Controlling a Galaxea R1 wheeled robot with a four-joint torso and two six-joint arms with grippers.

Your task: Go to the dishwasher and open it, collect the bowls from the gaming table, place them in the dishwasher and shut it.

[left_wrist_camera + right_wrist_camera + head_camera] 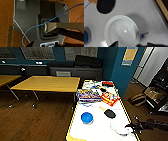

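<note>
1. The robot is at the gaming table [100,130], the white one with yellow edges, so it is on the bowl-collecting part of the job
2. I count two bowls on the table: one blue bowl [87,117] and one white bowl [119,128]
3. The blue bowl sits near the middle of the white top, and the white bowl is at about 4 o'clock from it, close to the table's edge
4. Both bowls rest on the table, so I think none has been picked up yet
5. The right gripper [130,126] reaches in from 3 o'clock and is right at the white bowl's rim; the wrist view looks straight down into the white bowl [121,31]
6. I cannot tell if the right gripper is open or closed, or if it is touching the bowl
7. I cannot tell how the left gripper stands either
8. One black paddle [109,113] lies between the bowls and the game boxes [96,94] at 12 o'clock
9. Left to do, I think: lift the bowls, carry them to the dishwasher, load it and close it
</note>
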